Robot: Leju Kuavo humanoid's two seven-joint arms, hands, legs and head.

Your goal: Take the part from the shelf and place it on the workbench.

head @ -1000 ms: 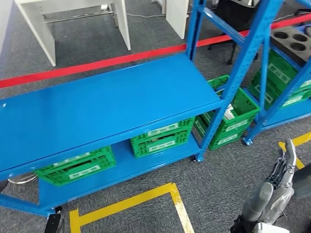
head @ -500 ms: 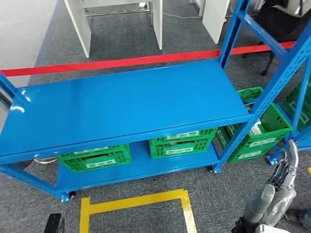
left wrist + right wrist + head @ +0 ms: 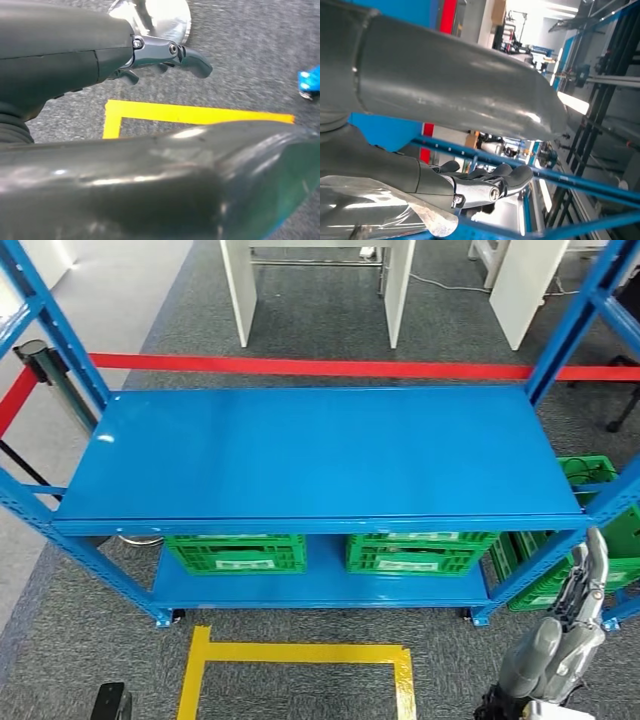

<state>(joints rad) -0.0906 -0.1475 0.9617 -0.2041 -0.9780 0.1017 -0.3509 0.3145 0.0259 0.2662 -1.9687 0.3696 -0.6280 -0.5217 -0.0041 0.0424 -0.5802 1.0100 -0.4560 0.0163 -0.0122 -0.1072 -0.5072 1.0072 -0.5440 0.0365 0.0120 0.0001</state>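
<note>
Blue shelf [image 3: 317,455]: faces the robot squarely, top board bare.
Part: cannot be told on this shelf.
Right hand [image 3: 577,615]: low beside the shelf's right post, fingers straight, holding nothing.
Left hand [image 3: 166,52]: hangs over the floor, grasp cannot be told.
Green crates [image 3: 238,552]: stowed under the shelf's top board.

Open shelf top, crowded below

The blue shelf [image 3: 317,450] top lies bare between slanted corner posts [image 3: 573,325]; beneath it, two green crates [image 3: 235,552] fill most of the lower level.
</note>
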